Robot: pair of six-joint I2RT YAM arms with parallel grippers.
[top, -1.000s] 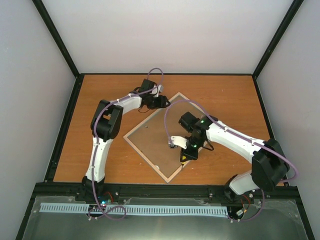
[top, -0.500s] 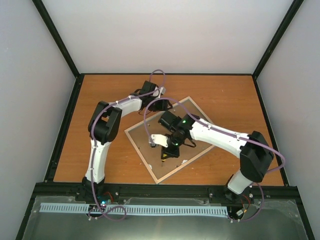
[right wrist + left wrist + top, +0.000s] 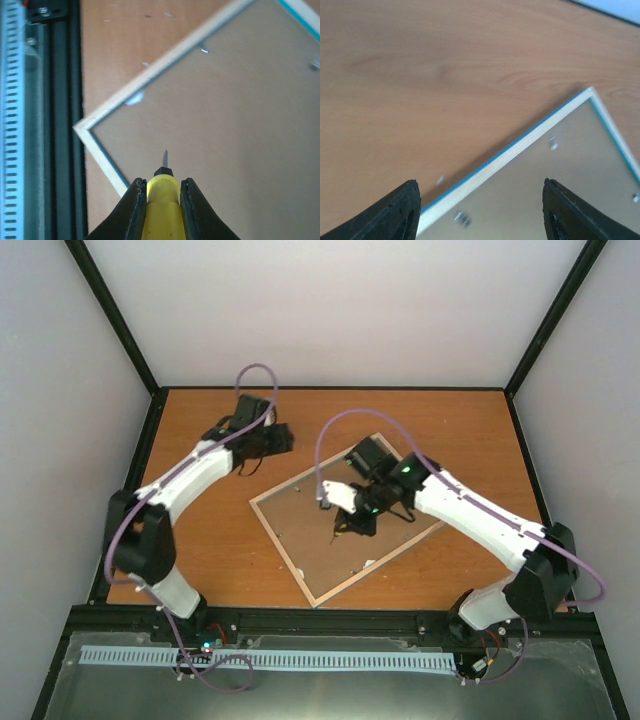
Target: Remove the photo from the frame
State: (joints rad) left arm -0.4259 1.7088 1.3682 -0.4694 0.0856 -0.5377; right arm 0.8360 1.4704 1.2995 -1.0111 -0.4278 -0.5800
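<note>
Carefully: right gripper (image 3: pixel 161 186), clamped on the yellow screwdriver (image 3: pixel 161 212), should lever each metal tab (image 3: pixel 204 48) aside (frame (image 3: pixel 150 72) lies face-down); left gripper (image 3: pixel 480 202) gapes, empty.

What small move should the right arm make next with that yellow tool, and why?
Probably slide the yellow tool tip-first to the nearest metal tab and lever it aside. The frame lies face down, tabs seem to pin its backing board, and the right gripper, shut on the tool, points its blade at bare board. The left gripper hangs open, holding nothing.
</note>
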